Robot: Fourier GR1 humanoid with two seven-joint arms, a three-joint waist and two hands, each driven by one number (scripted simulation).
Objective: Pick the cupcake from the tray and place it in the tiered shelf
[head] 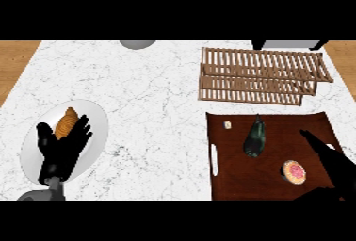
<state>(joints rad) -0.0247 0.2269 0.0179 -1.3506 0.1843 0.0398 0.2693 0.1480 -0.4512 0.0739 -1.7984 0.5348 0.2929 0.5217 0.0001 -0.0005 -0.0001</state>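
Pink-frosted small round cupcake [294, 172] lies on the dark brown wooden tray [278, 188], just beside the right hand [332, 162] with straight fingers; it looks light and soft, so I would hold its sides.

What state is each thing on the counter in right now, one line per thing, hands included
cupcake: lying on the tray, not held
tray: flat on the counter, holding the cupcake and a dark eggplant
tiered shelf: standing behind the tray, nothing on it
plate: on the counter, holding a croissant
left hand: open, fingers up, resting over the plate
right hand: open, over the tray's right side, beside the cupcake
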